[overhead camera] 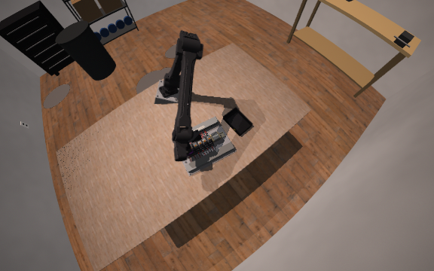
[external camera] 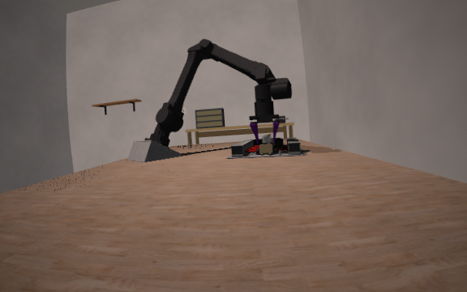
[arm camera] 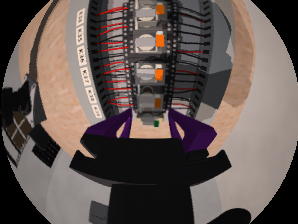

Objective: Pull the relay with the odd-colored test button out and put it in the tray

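Note:
A grey panel on the bench holds a row of several relays with red wires on both sides. Most have orange test buttons; the nearest relay has a green button. It sits in its socket at the end of the row. My gripper has purple fingers, points straight down and is open. One finger stands on each side of the green-button relay, just above it. From the side view the fingertips reach down to the relay tops. The black tray stands open side up next to the panel's far end.
The arm's base stands behind the panel. A black cylinder and a black drawer cabinet stand off the bench at the back left. A wooden table stands at the back right.

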